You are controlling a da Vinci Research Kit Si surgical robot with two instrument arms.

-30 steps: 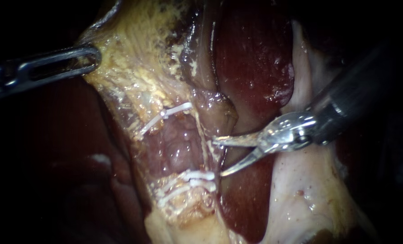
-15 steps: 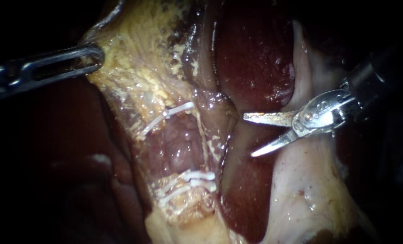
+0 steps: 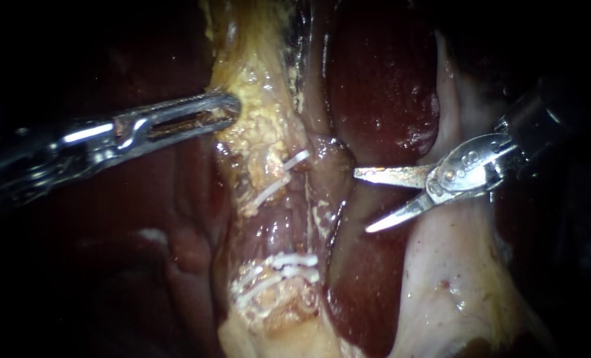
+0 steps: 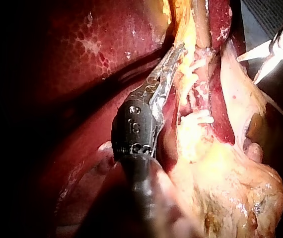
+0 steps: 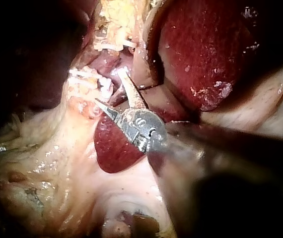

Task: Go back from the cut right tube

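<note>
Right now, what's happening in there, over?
Left instrument shut on yellow tissue. Right instrument open, apart from the clipped tube. Its way back looks clear.

Thin pale whitish-tan right tube [image 3: 315, 215], wet, flecked with white bits, runs roughly upright along the right edge of the clipped tissue strip. It lies between the single white clip [image 3: 283, 174] above and the pair of white clips [image 3: 288, 264] below, just beside dark red liver [image 3: 375, 79]. I can't make out the cut ends clearly.
</note>
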